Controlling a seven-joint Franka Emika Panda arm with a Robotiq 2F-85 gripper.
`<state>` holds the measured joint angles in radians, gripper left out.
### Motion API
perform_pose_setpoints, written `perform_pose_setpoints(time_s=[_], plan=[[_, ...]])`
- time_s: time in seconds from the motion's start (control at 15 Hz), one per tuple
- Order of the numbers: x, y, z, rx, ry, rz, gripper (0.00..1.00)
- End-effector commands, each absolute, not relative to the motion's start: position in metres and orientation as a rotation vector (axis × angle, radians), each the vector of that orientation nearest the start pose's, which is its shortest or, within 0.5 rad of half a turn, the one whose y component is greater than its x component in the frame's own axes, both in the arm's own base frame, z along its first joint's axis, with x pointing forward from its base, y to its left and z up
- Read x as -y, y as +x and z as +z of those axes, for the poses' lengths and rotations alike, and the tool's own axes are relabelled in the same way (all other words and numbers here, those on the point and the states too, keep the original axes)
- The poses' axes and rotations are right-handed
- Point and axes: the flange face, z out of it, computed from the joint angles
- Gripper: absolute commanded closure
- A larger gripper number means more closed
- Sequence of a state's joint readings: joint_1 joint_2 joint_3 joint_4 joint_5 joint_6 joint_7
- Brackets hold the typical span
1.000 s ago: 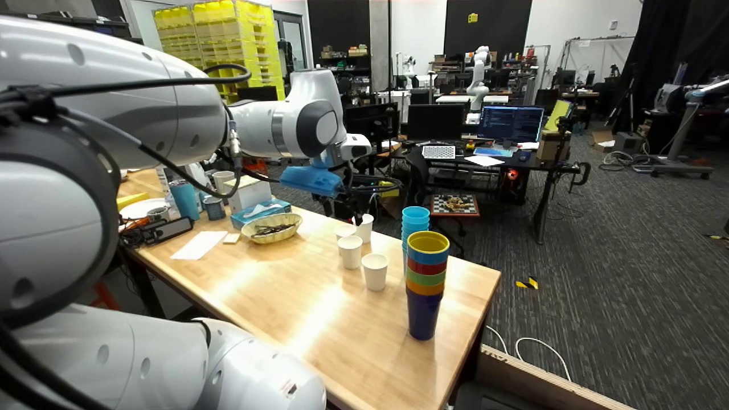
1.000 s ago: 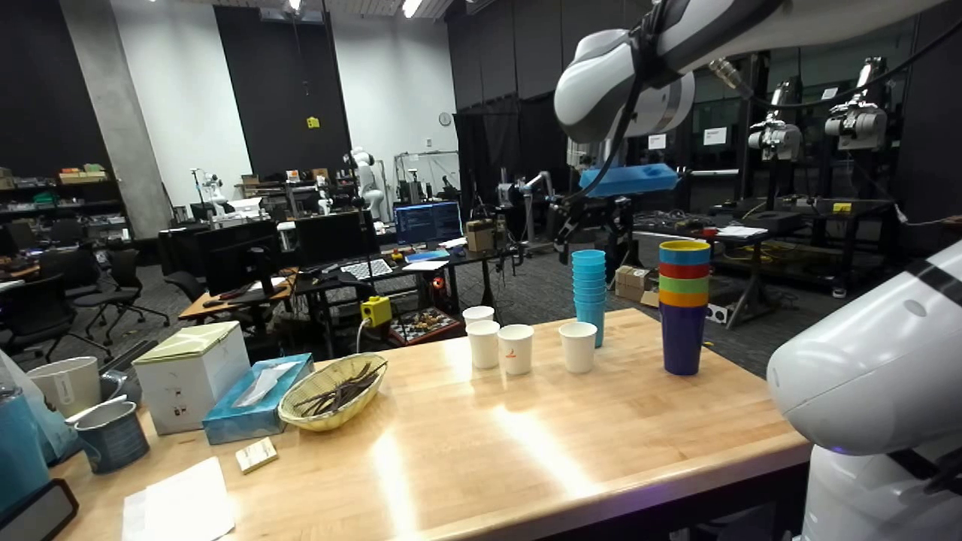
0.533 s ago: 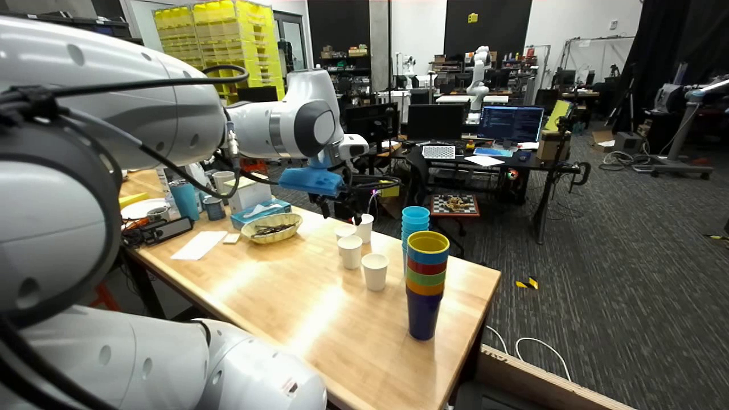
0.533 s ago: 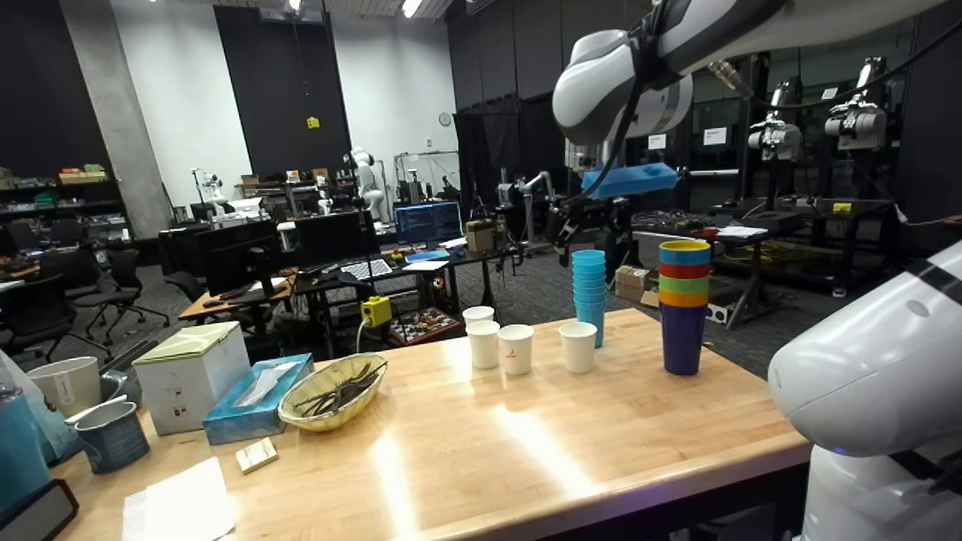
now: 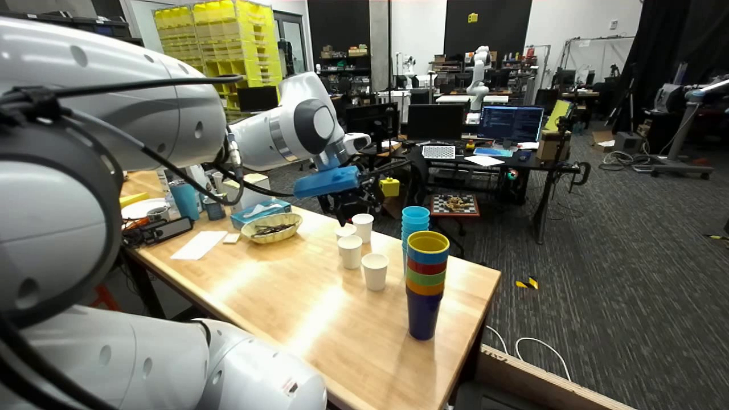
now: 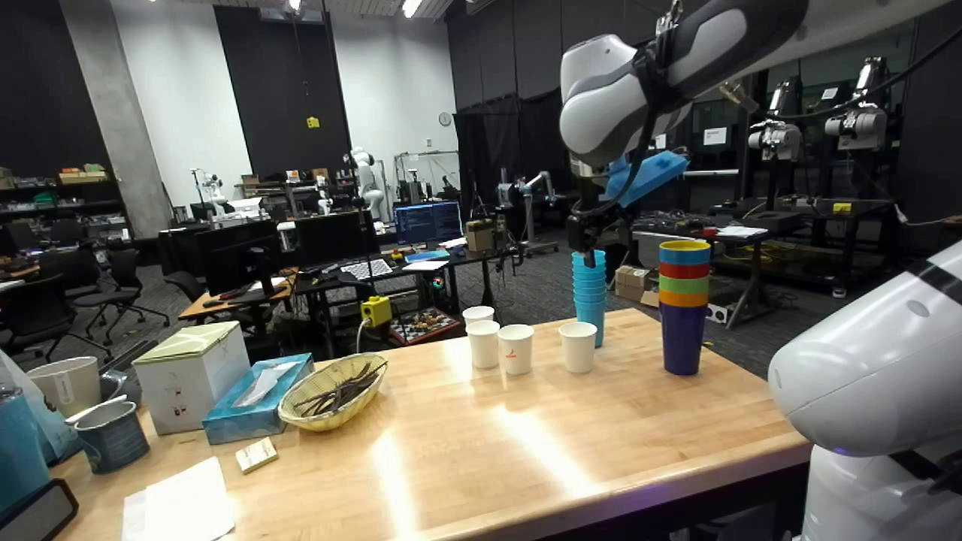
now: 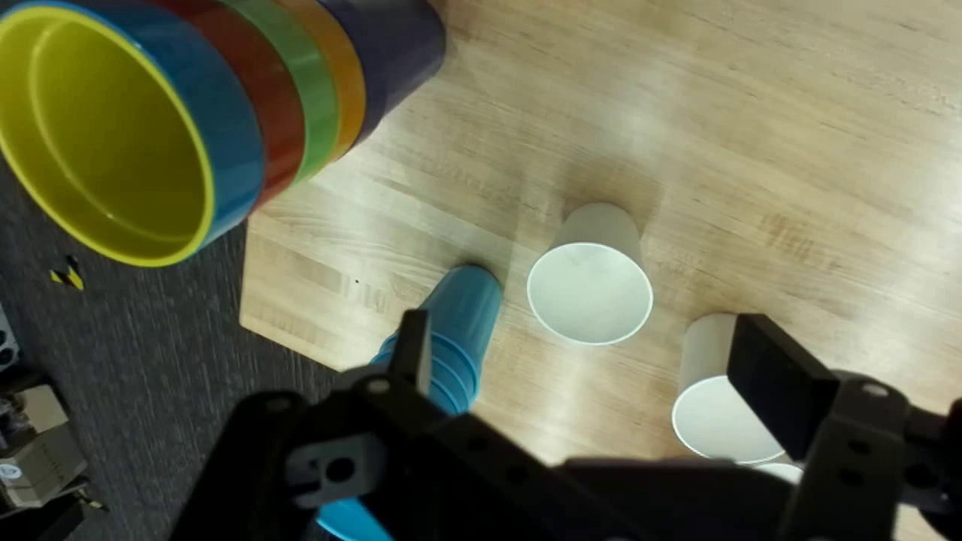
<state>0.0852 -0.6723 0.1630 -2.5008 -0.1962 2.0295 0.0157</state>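
Pincer [image 7: 582, 352] hangs over the worktop [image 6: 466, 451] towards its far edge, its two fingers [image 7: 782, 376] spread well apart. In the wrist view a white paper cup [image 7: 591, 289] shows in the gap between them, standing upright below; how much height separates cup and pincer I cannot tell. One finger partly hides a stack of light blue cups [image 7: 464, 312], the other partly covers a second white cup [image 7: 721, 413], and a further cup [image 7: 783, 471] peeps out just beside that one. In an exterior view a dark fingertip [image 6: 590, 258] overlaps the top of the light blue stack, though contact cannot be made out.

In both exterior views four white cups [image 6: 517, 349] stand upright, three of them close together and the fourth nearer the light blue stack. Close to the end of the worktop stands a stack of coloured cups [image 6: 684, 315]: purple at the bottom, then orange, green, red, blue and a yellow rim.

Towards the opposite end, a woven basket [image 6: 319, 423] holds dark strips [image 6: 342, 394], just beside a blue tissue box [image 6: 240, 421]; a white box [image 6: 188, 391] is next to that. A small pale pad [image 6: 256, 454], sheets of white paper [image 6: 184, 496] and a bluish mug [image 6: 113, 439] sit nearby.
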Motion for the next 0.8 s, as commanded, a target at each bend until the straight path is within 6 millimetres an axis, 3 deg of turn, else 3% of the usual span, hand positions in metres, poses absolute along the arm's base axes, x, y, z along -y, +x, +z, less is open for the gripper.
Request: perform_pose_setpoints(time_s=[0.0, 0.47, 0.67, 0.73], plan=[[-0.0825, 0.3587, 0.5278, 0.527, -3.358, -0.419, 0.00], [-0.0861, 0.3614, 0.5302, 0.499, -3.309, -0.513, 0.00], [-0.0850, 0.3614, 0.5340, 0.571, -3.335, -0.608, 0.00], [-0.0878, 0.3660, 0.5310, 0.518, -3.326, -0.530, 0.00]])
